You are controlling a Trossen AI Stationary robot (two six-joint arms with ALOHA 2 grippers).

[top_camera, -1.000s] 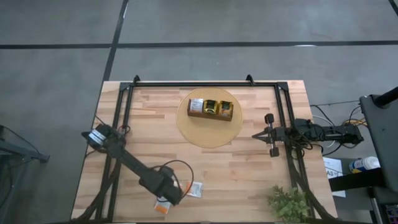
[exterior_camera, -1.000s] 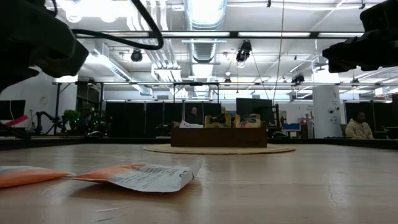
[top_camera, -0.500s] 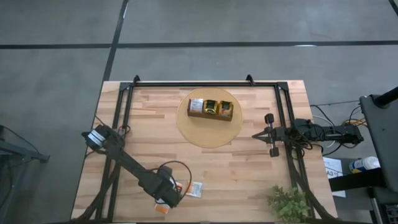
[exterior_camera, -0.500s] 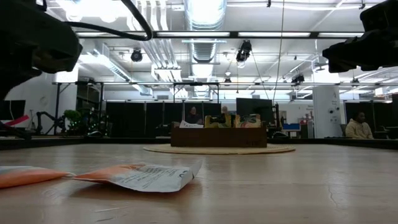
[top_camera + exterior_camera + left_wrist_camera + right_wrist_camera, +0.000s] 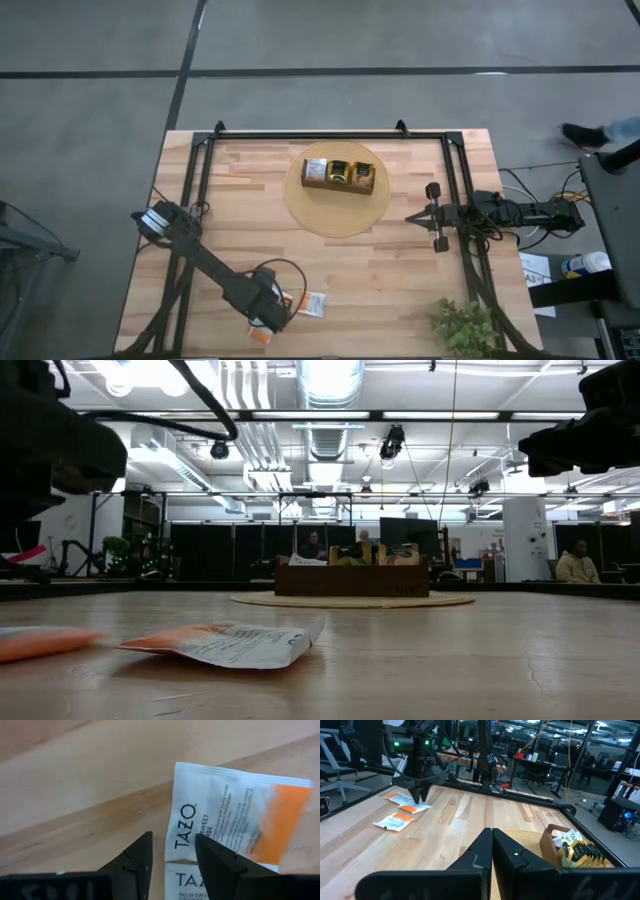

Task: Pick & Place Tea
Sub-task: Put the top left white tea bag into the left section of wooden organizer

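While hanging low over the tabletop [image 5: 250, 190] close to its front edge, toward the front-left corner, pointing straight down as the left gripper [image 5: 172, 842] with both dark fingers [image 5: 142, 855] parted and released, grasping nothing. Framing, in the gap between those fingers, the printed end of a white-and-orange tea packet [image 5: 225, 815] lying flat on the wood, with a second packet [image 5: 200, 887] lying just beside it end to end; not showing whether the fingertips are touching the paper. Lying close around that gripper in the high view, three loose packets in all: one partly under the fingers, one white-and-orange just toward the right edge [image 5: 315, 304], and an orange packet [image 5: 260, 336] right at the front edge. Sitting farther out, toward the back edge and about midway between the left and right edges, a round woven mat [image 5: 300, 205] carrying a brown wooden tray [image 5: 338, 185], with more tea packets standing upright in its compartments. Waiting well apart at the right edge, level with the mat, the right gripper [image 5: 412, 216], clenched with its fingers pressed together on nothing. Standing at the front-right corner, a small green plant [image 5: 465, 325]. Sitting far off in the room beyond the back edge, a person [image 5: 575, 565].
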